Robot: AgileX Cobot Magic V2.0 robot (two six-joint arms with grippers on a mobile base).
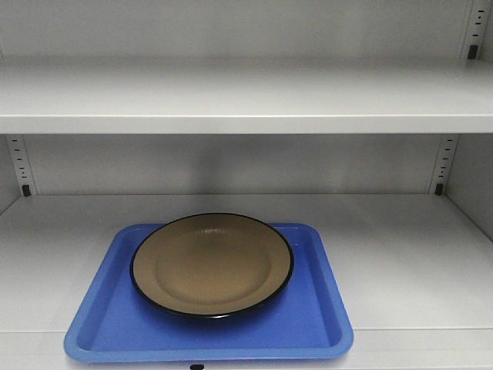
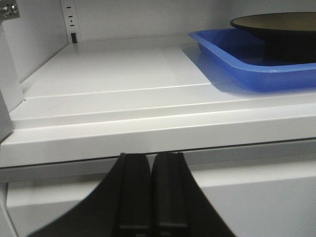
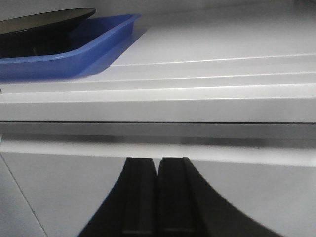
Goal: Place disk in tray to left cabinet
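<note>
Disk in tray on cabinet shelf.

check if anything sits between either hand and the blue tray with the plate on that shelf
Nothing visible does. The rectangular blue plastic tray carrying the round tan enamel plate sits on the white-grey cabinet shelf. The left hand and right hand, both shut, hang below the shelf's front edge, with only bare shelf between them and the tray.

Tray: front rim wholly in view just above bottom edge in front view. L wrist view: tray runs off frame right of left gripper, disk cut likewise. R wrist view: both run off frame left of right gripper. Gripper bases cropped at bottom.
</note>
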